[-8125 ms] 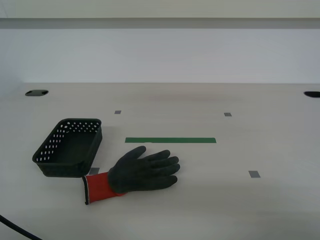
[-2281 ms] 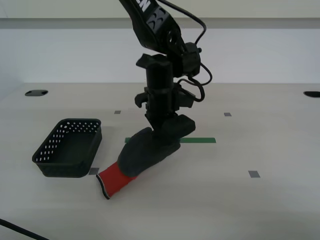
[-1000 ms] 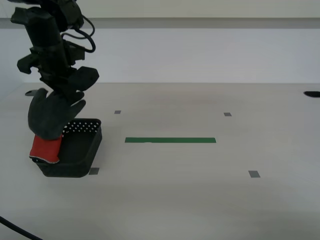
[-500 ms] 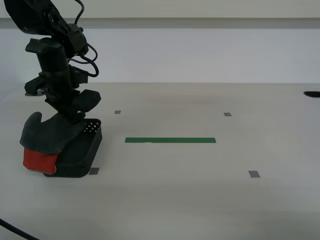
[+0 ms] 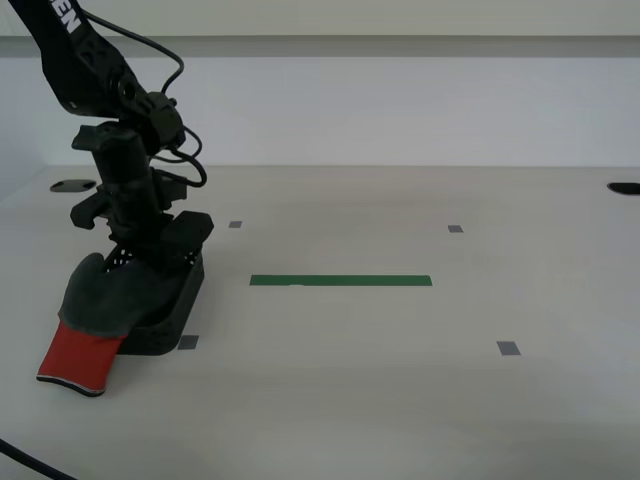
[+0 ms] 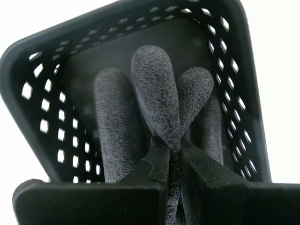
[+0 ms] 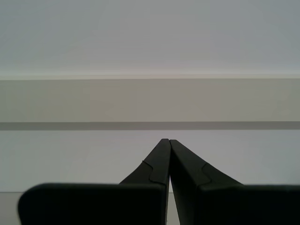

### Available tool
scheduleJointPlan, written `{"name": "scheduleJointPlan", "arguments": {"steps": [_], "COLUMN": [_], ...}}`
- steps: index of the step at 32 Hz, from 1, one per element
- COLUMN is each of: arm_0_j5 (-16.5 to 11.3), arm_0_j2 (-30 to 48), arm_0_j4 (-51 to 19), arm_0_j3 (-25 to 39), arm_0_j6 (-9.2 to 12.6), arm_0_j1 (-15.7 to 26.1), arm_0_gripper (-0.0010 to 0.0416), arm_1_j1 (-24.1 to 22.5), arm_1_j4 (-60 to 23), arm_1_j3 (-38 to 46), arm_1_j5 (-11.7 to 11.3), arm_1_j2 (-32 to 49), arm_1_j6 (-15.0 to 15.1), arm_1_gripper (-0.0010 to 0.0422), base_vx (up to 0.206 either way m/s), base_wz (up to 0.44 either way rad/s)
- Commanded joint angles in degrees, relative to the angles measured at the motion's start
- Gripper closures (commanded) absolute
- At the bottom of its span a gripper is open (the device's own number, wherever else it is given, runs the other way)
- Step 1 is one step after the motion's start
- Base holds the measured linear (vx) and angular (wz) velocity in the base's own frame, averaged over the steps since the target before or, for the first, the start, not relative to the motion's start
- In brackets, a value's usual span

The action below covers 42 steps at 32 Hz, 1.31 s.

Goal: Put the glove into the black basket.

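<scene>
Pale tabletop (image 5: 400,400): the dark grey textured glove with a red knit cuff (image 5: 105,305) is pinched by my second gripper (image 6: 172,157), fingers inside the perforated black plastic basket (image 6: 33,89), cuff spilling out toward seven o'clock. Release is judged outstanding. My first gripper (image 7: 168,143) is pressed together, empty.

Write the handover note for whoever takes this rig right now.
My second gripper is shut on the glove, low over the black basket. My first gripper is shut, empty, facing the wall.
Done: glove picked up and carried over; its fingers lie inside the basket.
Left: the red cuff hangs out over the near end onto the table. Probably release the glove now, with the cuff still out.
</scene>
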Motion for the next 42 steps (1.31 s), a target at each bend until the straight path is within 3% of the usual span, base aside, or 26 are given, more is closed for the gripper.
{"name": "scheduleJointPlan", "arguments": {"steps": [1,7,9,13,16,21,24,28,34,36,42], "arm_0_j5": [0.02,0.02,0.02,0.02,0.02,0.02,0.02,0.02,0.0,0.0,0.0], "arm_0_j2": [0.02,0.02,0.02,0.02,0.02,0.02,0.02,0.02,0.02,0.02,0.02], "arm_0_j4": [0.13,0.11,0.09,0.11,0.11,0.09,0.11,-0.15,-0.13,-0.09,-0.11], "arm_0_j3": [0.07,0.07,0.07,0.07,0.07,0.07,0.07,0.07,0.07,0.07,0.07], "arm_0_j6": [0.0,0.0,0.0,0.0,0.0,0.0,0.0,0.0,0.0,0.0,0.0], "arm_0_j1": [0.02,0.02,0.02,0.02,0.0,0.02,0.02,0.02,0.02,0.0,0.0], "arm_0_gripper": [0.0405,0.0405,0.0405,0.0405,0.0405,0.0405,0.0405,0.0405,0.0405,0.0405,0.0405], "arm_1_j1": [0.02,0.02,0.02,0.04,0.02,0.0,-0.04,-0.04,-0.09,-0.11,-0.11], "arm_1_j4": [0.04,-0.81,-1.18,-3.32,-3.34,-9.88,-16.04,-17.27,-18.91,-18.91,-18.62], "arm_1_j3": [1.09,4.66,5.25,6.27,6.84,9.51,11.17,11.1,11.06,11.06,11.06], "arm_1_j5": [0.04,-0.33,-0.44,-6.6,-6.73,-6.73,-6.73,-5.86,-5.81,-5.81,-5.81], "arm_1_j2": [1.95,1.57,1.57,1.55,1.53,-0.35,-5.33,-10.38,-16.94,-17.7,-17.68], "arm_1_j6": [-0.02,0.35,0.33,0.13,0.35,0.31,0.0,-1.81,-2.67,-2.64,-2.64], "arm_1_gripper": [0.0412,0.0399,0.0363,0.0267,0.0203,0.0164,0.018,0.0214,0.0302,0.0335,0.0362], "base_vx": [0.0,0.0,0.0,0.0,0.0,0.0,0.0,0.0,0.0,0.0,0.0], "base_wz": [0.0,0.0,0.0,0.0,0.0,0.0,0.0,0.0,0.0,0.0,0.0]}}
